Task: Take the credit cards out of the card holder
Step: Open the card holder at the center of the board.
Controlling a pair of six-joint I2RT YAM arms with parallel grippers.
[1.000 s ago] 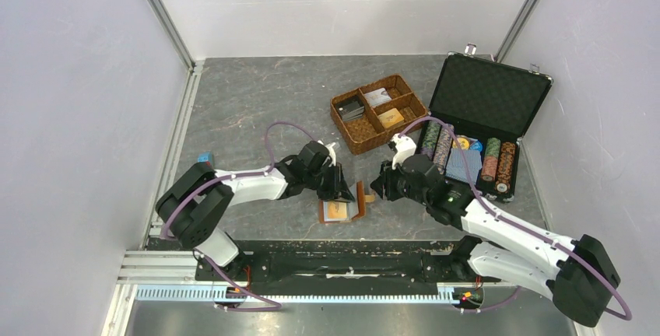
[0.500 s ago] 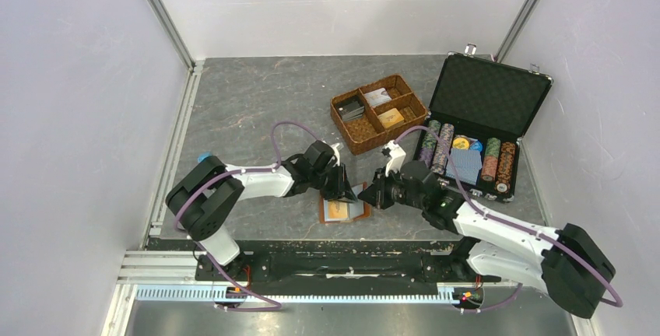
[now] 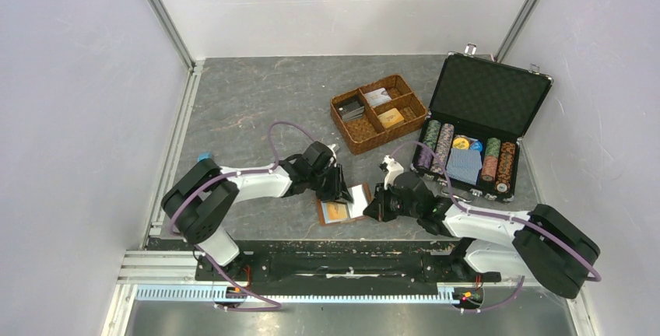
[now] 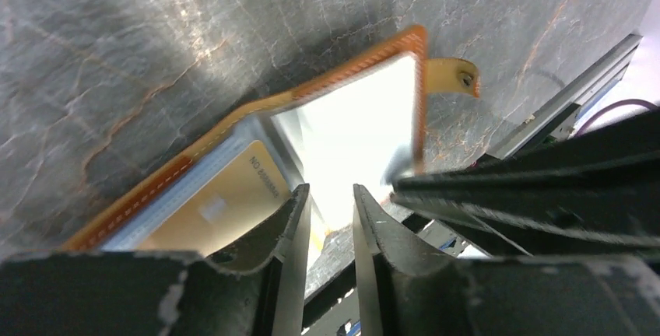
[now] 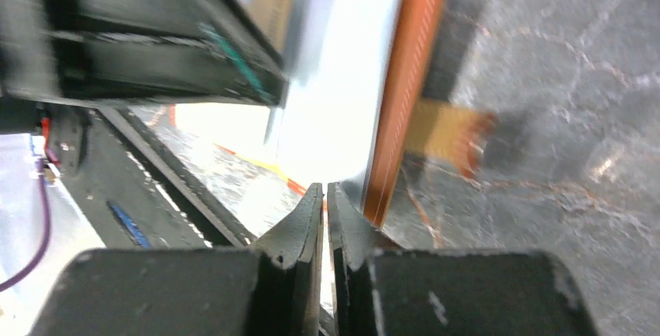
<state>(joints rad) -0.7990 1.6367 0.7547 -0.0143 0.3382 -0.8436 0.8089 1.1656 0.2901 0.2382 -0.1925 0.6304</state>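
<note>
From above, the card holder is seen lying open on the table, near the front edge and between the 2 grippers. 1 golden credit card is seen inside its left half. The left gripper is lowered onto the holder's far side, and the right gripper is set against its right edge. A woven basket and an open black case are placed well apart from it, further back.

In the left wrist view, that gripper's fingers are parted by a narrow gap, with nothing seen pinched between them. The golden card is tucked under a clear sleeve, and the snap tab is turned outward.

In the right wrist view, the fingers are drawn almost together at the sleeve's near edge. Whether anything thin is caught between them cannot be told.
</note>
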